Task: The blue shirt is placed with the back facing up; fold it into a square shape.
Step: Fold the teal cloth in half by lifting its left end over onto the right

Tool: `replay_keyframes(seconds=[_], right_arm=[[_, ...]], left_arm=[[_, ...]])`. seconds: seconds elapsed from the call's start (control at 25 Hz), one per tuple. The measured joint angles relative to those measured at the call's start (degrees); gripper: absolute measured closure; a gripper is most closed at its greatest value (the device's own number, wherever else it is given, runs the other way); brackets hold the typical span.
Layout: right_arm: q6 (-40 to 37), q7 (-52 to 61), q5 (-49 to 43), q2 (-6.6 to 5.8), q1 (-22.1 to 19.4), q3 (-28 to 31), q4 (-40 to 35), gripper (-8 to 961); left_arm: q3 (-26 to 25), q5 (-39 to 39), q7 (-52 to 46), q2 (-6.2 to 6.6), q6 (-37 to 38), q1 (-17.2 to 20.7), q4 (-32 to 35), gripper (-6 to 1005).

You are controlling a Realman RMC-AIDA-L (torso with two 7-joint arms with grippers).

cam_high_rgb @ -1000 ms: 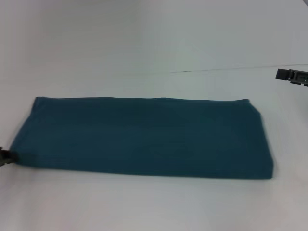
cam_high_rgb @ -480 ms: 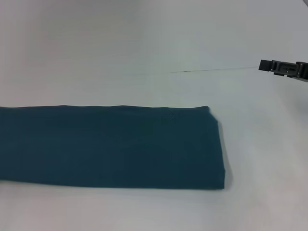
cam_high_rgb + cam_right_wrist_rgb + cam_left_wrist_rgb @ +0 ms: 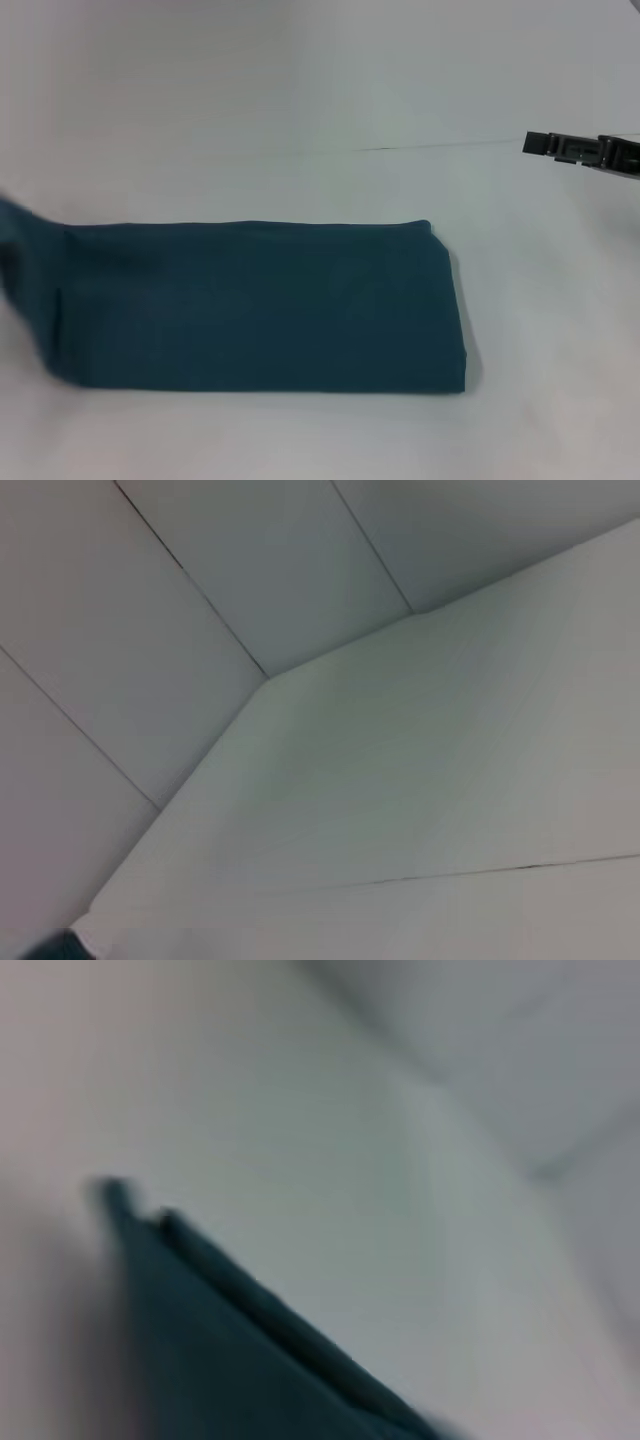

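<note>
Teal shirt point(image 3: 260, 305) lies as a long band on the desk point(image 3: 300, 90), its left end lifted. Left end effector is out of view; right end effector point(image 3: 580, 150) hovers far right, fingers unreadable. Best carry the raised end level rightward, edges aligned.

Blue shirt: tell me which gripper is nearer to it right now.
Left, as far as the views show. The blue shirt is lifted at its left end, showing at the lower left of the left wrist view, though that gripper itself is out of sight. The right gripper hangs apart, beyond the shirt's right end.
</note>
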Motion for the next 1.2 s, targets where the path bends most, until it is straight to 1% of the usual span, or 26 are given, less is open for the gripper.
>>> replay_keyframes(seconds=[0.12,0.16,0.2,0.24,0.28,0.32,0.36,0.4,0.48,0.6,0.64,0.68,0.72,0.76,0.8,0.92,0.96,1.0,1.04,1.08,1.2], right_arm=[[0.0,-1.0,0.1,0.11,-0.3,0.2,0.3,54],[0.0,-1.3,0.2,0.14,-0.4,0.2,0.3,54],[0.0,-1.6,0.3,0.15,-0.5,0.2,0.4,54],[-0.1,-2.1,0.4,0.17,-0.7,0.2,0.4,54],[-0.3,-2.5,0.5,0.18,-0.8,0.1,0.4,54],[-0.4,-2.9,0.6,0.16,-0.9,0.1,0.4,54],[-0.5,-3.3,0.6,0.08,-1.0,0.1,0.4,54],[-0.5,-3.6,0.6,-0.04,-1.2,0.0,0.4,54],[-0.6,-4.4,0.6,-0.33,-1.6,-0.2,0.3,54],[-0.7,-5.2,0.2,-0.64,-2.1,-0.5,-0.3,54],[-0.7,-5.4,0.1,-0.84,-2.3,-0.6,-0.4,54],[-0.8,-5.6,0.0,-1.06,-2.5,-0.7,-0.4,53],[-0.9,-5.7,0.0,-1.23,-2.7,-0.7,-0.4,53],[-1.2,-5.9,0.0,-1.32,-2.9,-0.7,-0.3,53],[-1.3,-6.0,0.0,-1.37,-3.0,-0.9,-0.3,53],[-1.5,-6.1,0.0,-1.36,-3.4,-1.6,-0.3,53],[-1.5,-6.2,0.0,-1.36,-3.5,-2.0,-0.3,53],[-1.4,-6.2,-0.1,-1.36,-3.5,-2.5,-0.3,53],[-1.3,-6.2,-0.1,-1.36,-3.6,-2.9,-0.3,53],[-1.1,-6.2,-0.1,-1.36,-3.6,-3.2,-0.3,53],[-0.9,-6.2,-0.1,-1.36,-3.6,-3.4,-0.2,53]], left_arm=[[3.4,-7.1,1.6,-0.94,3.1,-3.5,-3.0,977],[5.3,-9.8,2.2,-1.66,3.7,-5.1,-4.2,977],[7.1,-12.0,2.9,-2.74,3.9,-6.5,-5.1,976],[8.2,-13.6,3.5,-3.46,3.9,-7.5,-5.6,976],[10.2,-15.7,4.7,-5.13,3.8,-9.0,-6.4,976],[11.7,-17.6,6.0,-6.21,3.0,-10.4,-7.6,975],[13.0,-19.1,7.0,-6.92,2.5,-11.4,-8.8,974],[15.2,-22.0,9.6,-7.31,1.0,-13.1,-12.4,973],[18.3,-27.3,15.1,-7.34,-1.3,-16.0,-20.7,972],[19.5,-33.3,28.5,-7.53,-7.2,-20.5,-38.7,969],[19.1,-34.3,32.4,-7.55,-8.8,-21.1,-42.7,968],[18.2,-35.8,37.6,-7.54,-10.9,-21.9,-48.2,967],[17.2,-36.5,40.7,-7.55,-12.3,-22.0,-51.2,966],[14.1,-37.3,47.1,-7.56,-15.2,-21.9,-56.6,965],[10.9,-37.4,52.0,-7.56,-17.6,-21.4,-60.4,964],[1.9,-35.3,63.9,-7.56,-22.4,-18.7,-68.3,962],[0.8,-34.0,65.5,-7.59,-22.6,-18.1,-69.1,961],[-1.3,-30.1,67.2,-7.57,-22.6,-17.0,-70.1,960],[-1.3,-30.1,67.2,-7.57,-22.6,-17.0,-70.1,935],[-1.6,-28.6,66.9,-7.58,-22.2,-16.7,-70.1,910],[-2.0,-23.8,65.1,-7.56,-18.3,-16.3,-69.0,835]])
